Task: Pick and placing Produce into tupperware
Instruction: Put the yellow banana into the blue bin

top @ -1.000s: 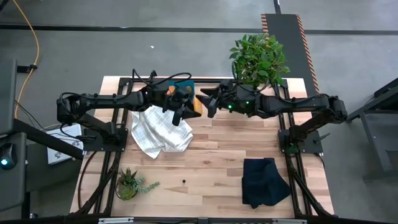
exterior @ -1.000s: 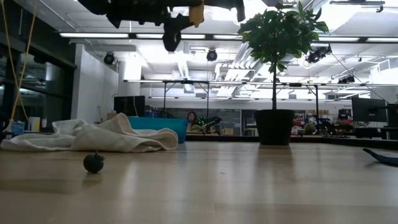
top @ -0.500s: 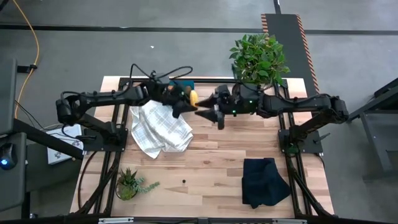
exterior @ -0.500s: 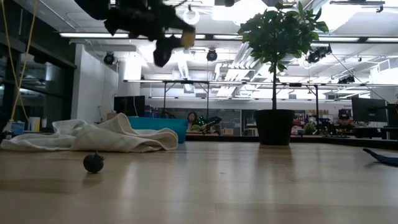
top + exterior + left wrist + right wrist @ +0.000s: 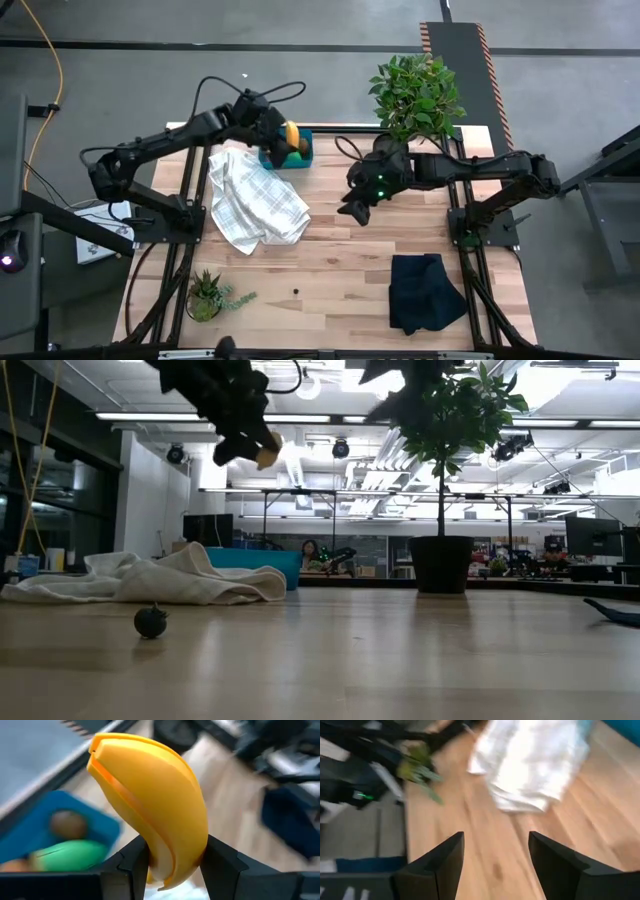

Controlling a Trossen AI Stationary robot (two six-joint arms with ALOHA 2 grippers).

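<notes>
My left gripper [image 5: 283,140] hangs high over the far side of the table, shut on the yellow banana [image 5: 155,805], above the teal-blue tupperware [image 5: 303,152]. In the left wrist view the tupperware [image 5: 45,827] holds a brown kiwi [image 5: 67,823], a green oval [image 5: 70,856] and something orange at the picture's edge. My right gripper [image 5: 352,212] is open and empty over the middle of the table. A tiny dark berry [image 5: 151,621] rests on the wood near the near edge. My left gripper pinches the banana between its two fingers [image 5: 131,862] close to one end [image 5: 167,857]; the rest of it sticks out past the fingertips. The fingers slant downward. The banana [image 5: 267,455] is lifted clear, high above the tupperware.
A white checked cloth [image 5: 255,205] lies crumpled beside the tupperware, toward the left. A black folded cloth [image 5: 425,290] sits near the right near corner. A leafy bush in a dark pot [image 5: 415,95] stands at the far right, a small spiky plant [image 5: 208,295] at the near left.
The two grippers were close together over the far middle of the table and have drawn apart. My left gripper has carried the banana toward the far left, to above the tupperware. My right gripper has pulled back toward the near edge and tipped downward.
</notes>
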